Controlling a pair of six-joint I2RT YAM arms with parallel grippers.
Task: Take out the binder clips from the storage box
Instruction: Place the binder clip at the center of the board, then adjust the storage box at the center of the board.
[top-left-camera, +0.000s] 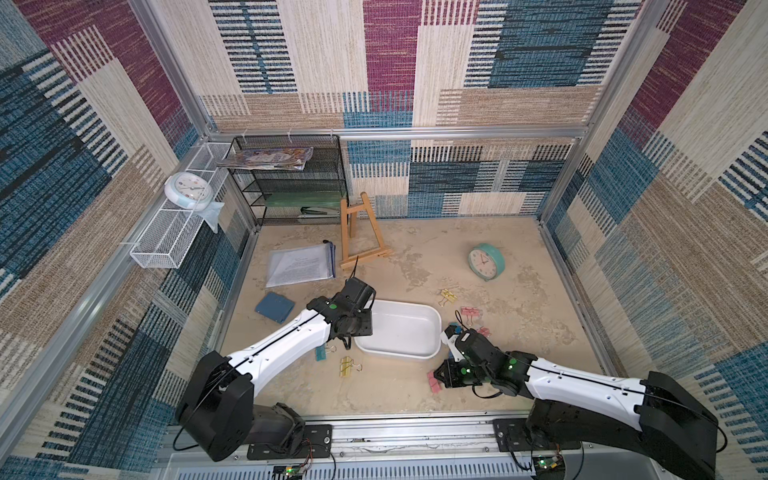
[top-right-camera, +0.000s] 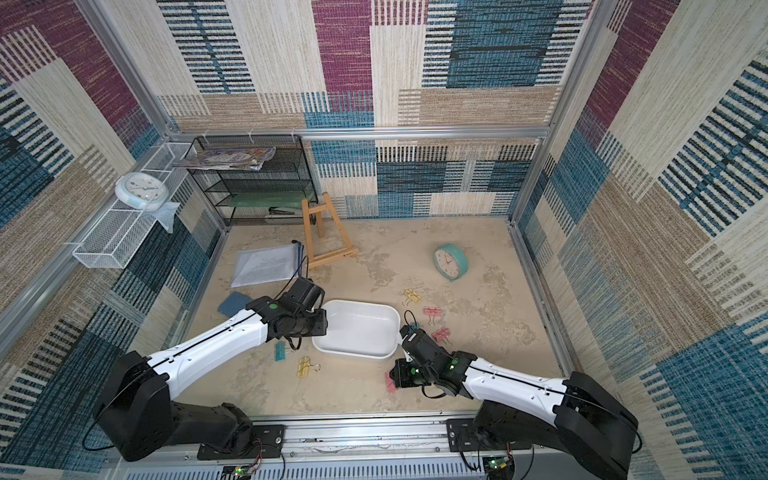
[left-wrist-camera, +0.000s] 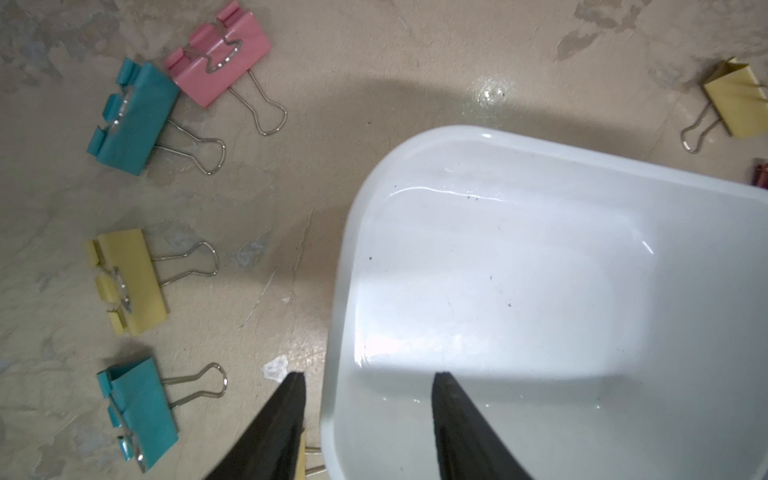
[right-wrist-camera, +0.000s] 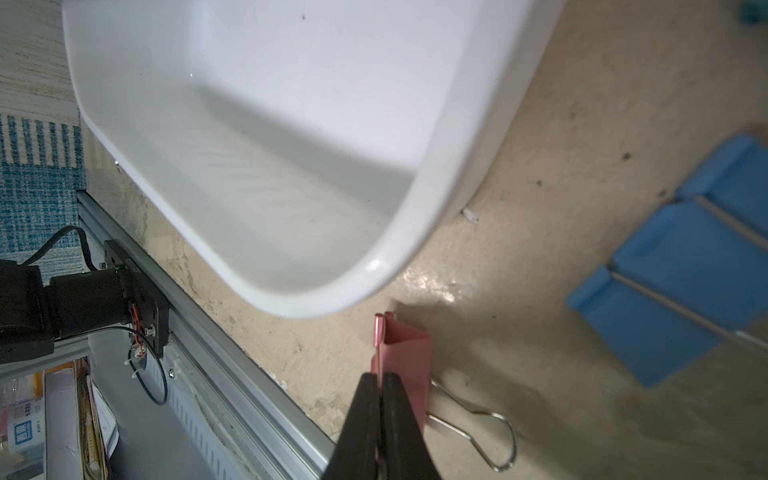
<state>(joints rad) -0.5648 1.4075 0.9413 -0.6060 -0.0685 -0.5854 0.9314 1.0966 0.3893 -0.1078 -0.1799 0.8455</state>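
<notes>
The white storage box (top-left-camera: 395, 354) (top-right-camera: 351, 354) sits mid-table, and nothing shows inside it. Binder clips lie around it: yellow (top-left-camera: 446, 297), pink (top-left-camera: 469, 313), teal (top-left-camera: 321, 352) and yellow (top-left-camera: 345, 366). My left gripper (left-wrist-camera: 368, 376) is open at the box's left end. It straddles the box's rim (left-wrist-camera: 345, 249), one finger inside and one outside, with space on both sides. Beside it lie pink (left-wrist-camera: 224, 54), teal (left-wrist-camera: 133, 118) and yellow (left-wrist-camera: 133, 282) clips. My right gripper (right-wrist-camera: 379, 376) is shut on a thin edge of a pink clip (right-wrist-camera: 405, 353) that rests on the table by the box's front right corner. A blue clip (right-wrist-camera: 681, 291) lies nearby.
A teal alarm clock (top-left-camera: 486, 262) stands at the back right. A wooden easel (top-left-camera: 361, 232), a document pouch (top-left-camera: 301, 266) and a dark-blue pad (top-left-camera: 274, 307) lie at the back left. A black mesh rack (top-left-camera: 291, 178) stands against the back wall. A metal rail (right-wrist-camera: 232, 332) runs along the front.
</notes>
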